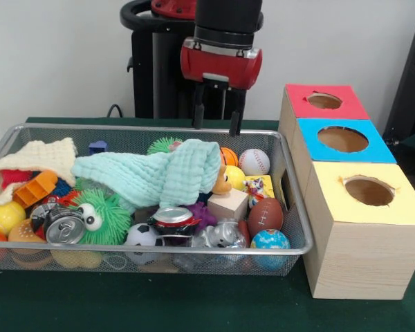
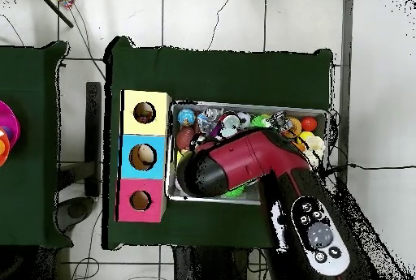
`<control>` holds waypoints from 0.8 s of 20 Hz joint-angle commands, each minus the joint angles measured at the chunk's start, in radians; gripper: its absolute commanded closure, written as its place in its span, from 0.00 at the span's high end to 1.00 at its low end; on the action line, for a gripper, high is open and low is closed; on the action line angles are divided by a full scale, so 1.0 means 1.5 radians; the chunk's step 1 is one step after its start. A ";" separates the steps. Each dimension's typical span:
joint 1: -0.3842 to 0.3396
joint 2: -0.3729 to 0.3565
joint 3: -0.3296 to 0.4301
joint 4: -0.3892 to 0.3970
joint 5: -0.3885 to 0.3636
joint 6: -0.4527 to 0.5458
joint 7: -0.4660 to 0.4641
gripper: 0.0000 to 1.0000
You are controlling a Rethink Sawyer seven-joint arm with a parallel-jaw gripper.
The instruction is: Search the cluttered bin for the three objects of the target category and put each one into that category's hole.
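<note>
The hand (image 1: 218,117) hangs with fingers apart and empty above the bin (image 1: 299,228), ready to search; no wrapper clearly shows under the clutter; the yellow hole (image 1: 369,191) waits beside it.

Red arm (image 2: 260,159) over cluttered bin (image 2: 249,105)

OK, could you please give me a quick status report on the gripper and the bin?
Gripper open, empty, above bin's far rim. No wrappers in view. Mint cloth and cream cloth drape the clutter. Yellow hole clear.
</note>
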 commanded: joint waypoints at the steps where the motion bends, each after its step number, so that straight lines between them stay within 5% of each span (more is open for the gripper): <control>1: -0.006 0.098 0.002 -0.056 -0.103 -0.112 -0.092 1.00; 5: 0.006 0.106 0.009 -0.068 -0.098 -0.150 -0.057 1.00; 9: 0.044 0.111 -0.045 -0.086 -0.134 -0.193 -0.003 1.00; 16: -0.022 0.108 0.002 -0.099 -0.109 -0.151 -0.127 1.00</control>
